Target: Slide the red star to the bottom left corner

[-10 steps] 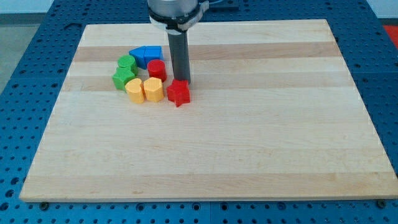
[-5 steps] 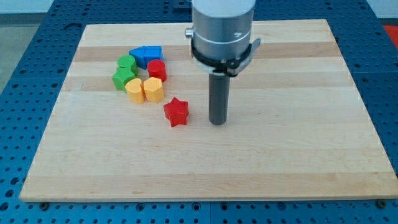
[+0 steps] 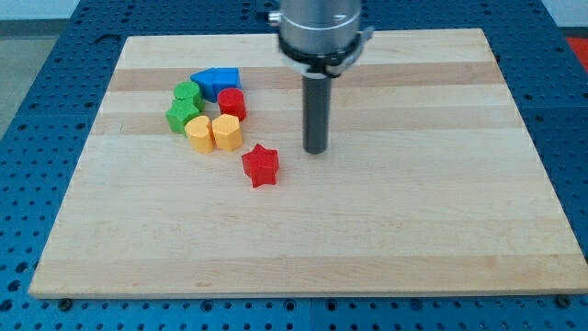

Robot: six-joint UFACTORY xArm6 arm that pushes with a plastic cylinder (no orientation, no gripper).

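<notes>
The red star [image 3: 261, 165] lies on the wooden board [image 3: 367, 221], left of the middle, just below and right of the block cluster. My tip [image 3: 315, 150] stands to the star's right and slightly above it in the view, apart from it by a small gap. The rod rises straight up from the tip to the arm's grey collar at the view's top.
A cluster sits up and left of the star: a red cylinder [image 3: 231, 103], two yellow blocks [image 3: 226, 132] [image 3: 197, 134], two green blocks [image 3: 188, 95] [image 3: 183, 116] and blue blocks [image 3: 217, 82]. The board rests on a blue perforated table.
The star slid down and left away from the cluster in the first interval. My tip swung out to the star's right, then moved up and slightly left; the star stays still now.
</notes>
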